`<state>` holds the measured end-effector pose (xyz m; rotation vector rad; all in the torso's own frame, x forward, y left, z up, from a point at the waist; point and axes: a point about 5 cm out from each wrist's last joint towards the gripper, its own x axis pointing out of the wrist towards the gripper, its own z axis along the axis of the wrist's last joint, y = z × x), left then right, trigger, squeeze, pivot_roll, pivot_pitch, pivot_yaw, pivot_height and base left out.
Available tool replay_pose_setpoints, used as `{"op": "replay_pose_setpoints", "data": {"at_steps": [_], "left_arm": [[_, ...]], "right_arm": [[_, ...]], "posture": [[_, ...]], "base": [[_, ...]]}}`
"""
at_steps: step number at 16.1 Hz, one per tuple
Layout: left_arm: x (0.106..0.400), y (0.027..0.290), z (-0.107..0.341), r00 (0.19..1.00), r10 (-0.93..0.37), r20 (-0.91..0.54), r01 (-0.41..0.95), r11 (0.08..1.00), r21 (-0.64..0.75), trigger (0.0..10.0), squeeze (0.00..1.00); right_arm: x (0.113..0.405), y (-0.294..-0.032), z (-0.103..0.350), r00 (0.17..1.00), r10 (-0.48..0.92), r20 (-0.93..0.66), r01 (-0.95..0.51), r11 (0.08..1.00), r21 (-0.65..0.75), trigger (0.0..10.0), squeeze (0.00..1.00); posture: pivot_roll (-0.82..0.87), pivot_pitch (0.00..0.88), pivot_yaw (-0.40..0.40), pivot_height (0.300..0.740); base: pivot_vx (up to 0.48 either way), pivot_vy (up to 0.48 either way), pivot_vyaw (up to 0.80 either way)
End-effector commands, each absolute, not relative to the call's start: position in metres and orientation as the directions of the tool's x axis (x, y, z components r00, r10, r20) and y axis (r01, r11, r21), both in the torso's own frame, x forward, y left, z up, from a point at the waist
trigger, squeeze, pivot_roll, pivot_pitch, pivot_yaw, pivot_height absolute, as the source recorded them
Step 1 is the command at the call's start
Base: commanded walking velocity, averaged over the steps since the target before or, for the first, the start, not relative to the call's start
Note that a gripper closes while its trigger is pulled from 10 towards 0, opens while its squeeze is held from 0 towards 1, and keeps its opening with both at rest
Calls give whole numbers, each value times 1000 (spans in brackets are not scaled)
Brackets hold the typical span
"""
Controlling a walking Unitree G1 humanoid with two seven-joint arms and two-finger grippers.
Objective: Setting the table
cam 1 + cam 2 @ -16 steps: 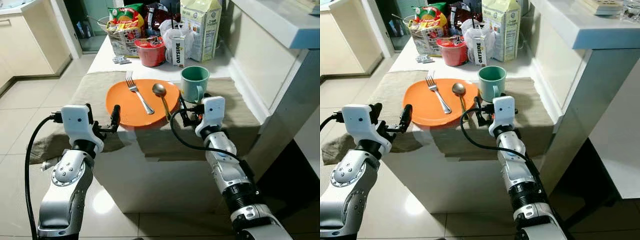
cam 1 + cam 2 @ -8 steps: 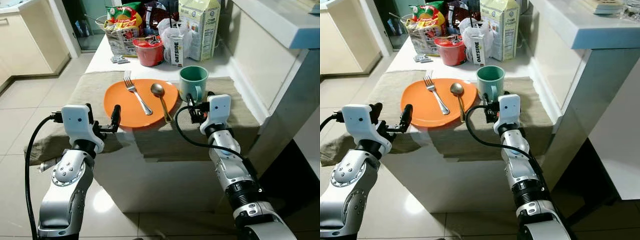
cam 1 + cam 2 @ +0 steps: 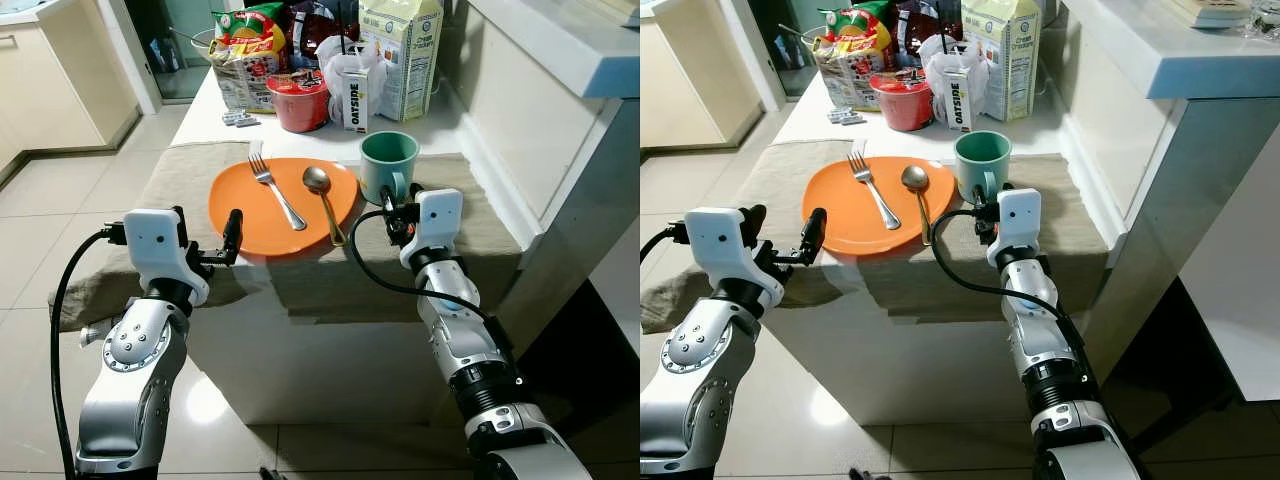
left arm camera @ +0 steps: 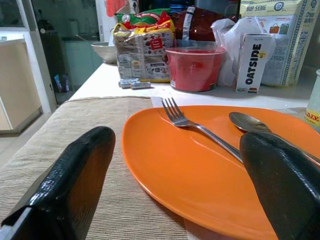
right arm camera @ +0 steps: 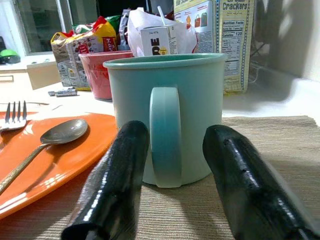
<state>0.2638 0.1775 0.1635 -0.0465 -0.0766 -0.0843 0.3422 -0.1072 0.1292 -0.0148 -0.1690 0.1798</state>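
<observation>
Right gripper sits open, fingers either side of the mug handle; left gripper gapes at the plate edge.

Pretty even indoor light in our head views, bright enough, everything sharp with no motion blur. We get a soft glare patch on the floor tiles under the desk, and the desk's front edge throws a shadow down its white side. The space at the far right under the white counter goes nearly black. The doorway behind the groceries is dark too.

In our left wrist view the black fingers are close and a bit soft, while the orange plate stays crisp with a mild sheen. In the right wrist view the fingers catch glossy highlights, and the green mug is lit evenly; the window area behind looks washed out.
</observation>
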Motion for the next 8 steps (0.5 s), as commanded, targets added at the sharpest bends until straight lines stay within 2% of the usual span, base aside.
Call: {"op": "replay_pose_setpoints", "data": {"at_steps": [1, 8], "left_arm": [[265, 178, 163, 994, -84, 70, 87, 996, -37, 10000, 0], [266, 177, 164, 994, -86, 72, 90, 995, -45, 10000, 0]], "right_arm": [[344, -105, 132, 967, 187, 174, -185, 982, -27, 0, 0], [340, -103, 134, 960, 208, 188, -208, 978, -21, 0, 0]], "posture": [[-72, 12, 118, 740], [-73, 18, 118, 740]], "base": [[0, 0, 0], [0, 0, 0]]}}
